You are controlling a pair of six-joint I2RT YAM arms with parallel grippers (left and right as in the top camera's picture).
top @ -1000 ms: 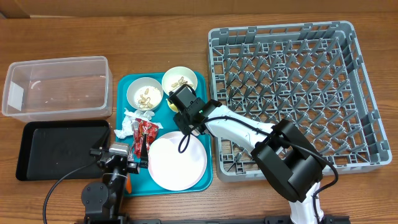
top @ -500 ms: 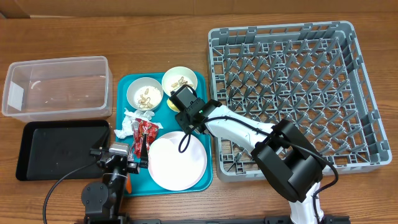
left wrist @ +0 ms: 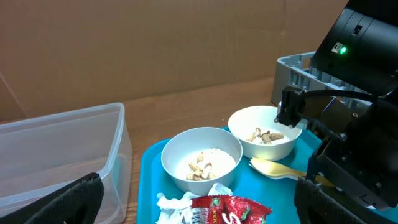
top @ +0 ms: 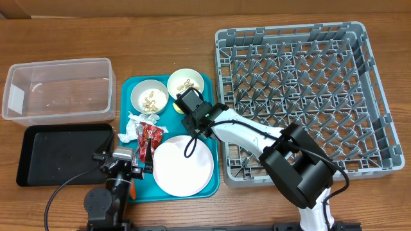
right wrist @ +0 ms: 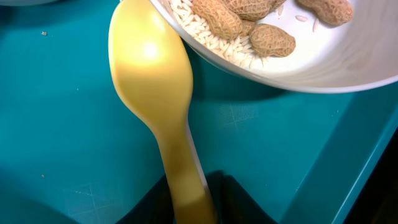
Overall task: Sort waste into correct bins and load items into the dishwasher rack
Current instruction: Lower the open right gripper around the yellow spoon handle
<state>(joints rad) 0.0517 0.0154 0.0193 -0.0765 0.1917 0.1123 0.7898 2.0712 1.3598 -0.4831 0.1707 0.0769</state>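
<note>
On the teal tray (right wrist: pixel 62 137), your right gripper (right wrist: pixel 189 206) is part open around the handle of the smooth, pale yellow plastic spoon (right wrist: pixel 152 74), which lies beside the white bowl (right wrist: pixel 311 68) of peanuts. Your left gripper (left wrist: pixel 196 205) stands wide apart. The print on the crinkled red wrapper (left wrist: pixel 239 211) is unreadable.

Flat teal serving tray (top: pixel 144 192) on a brown wooden table (top: pixel 167 38), plain brown cardboard wall (left wrist: pixel 155 43) behind

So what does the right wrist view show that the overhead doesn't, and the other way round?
Only right wrist: rice grains under the peanuts, and the spoon with its handle between the right gripper's part-open fingers. Only overhead: the dishwasher rack, clear tub, black tray, plate, red wrapper and second bowl. Both: the spoon, the peanut bowl and the teal tray.
</note>
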